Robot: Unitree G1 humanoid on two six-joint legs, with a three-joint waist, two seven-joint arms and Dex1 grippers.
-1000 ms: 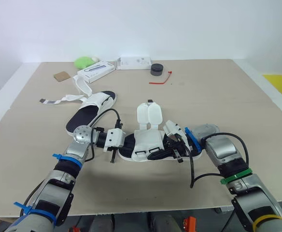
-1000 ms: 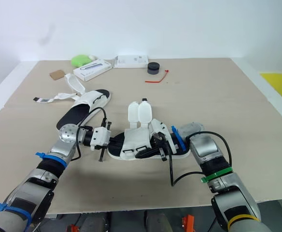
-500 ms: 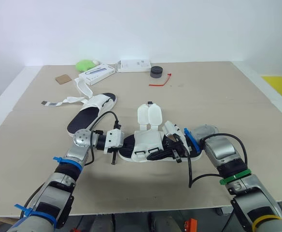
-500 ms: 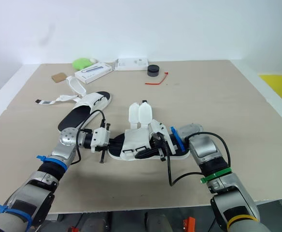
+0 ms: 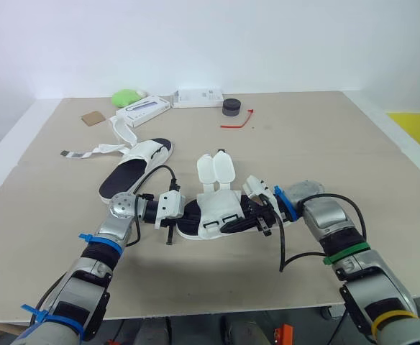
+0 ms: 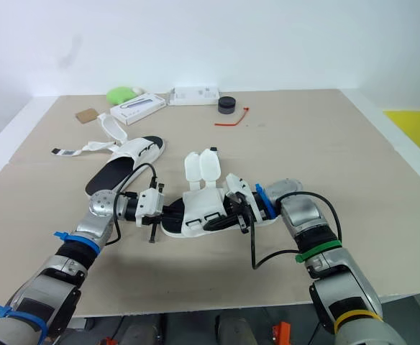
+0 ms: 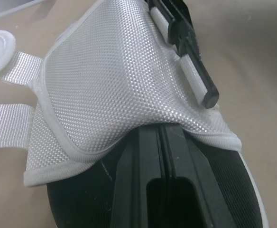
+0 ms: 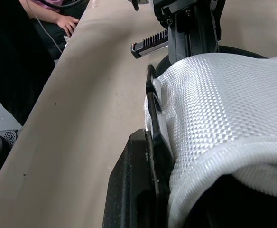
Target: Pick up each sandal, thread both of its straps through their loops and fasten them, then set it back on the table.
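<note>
A white mesh sandal (image 5: 221,208) with a black footbed lies mid-table between my two grippers, its two strap flaps (image 5: 216,169) standing up behind it. My left gripper (image 5: 187,213) is shut, its fingers (image 7: 160,161) lying on the footbed and tucked under the mesh upper. At the opposite end, my right gripper (image 5: 259,215) is shut on the edge of the upper beside a black loop (image 8: 152,102). A second sandal (image 5: 137,167) lies at the left rear, its long strap (image 5: 88,151) loose on the table.
Along the far edge sit a brown card (image 5: 91,118), a green object (image 5: 127,95), two white boxes (image 5: 144,108) (image 5: 199,95), a black round item (image 5: 230,107) and a red tie (image 5: 239,121). A person's hand (image 8: 65,21) is beyond the table edge.
The camera tilted slightly. My right gripper has drawn in toward the left, and the sandal's right end with its strap flaps has shifted left. The left gripper has stayed put.
</note>
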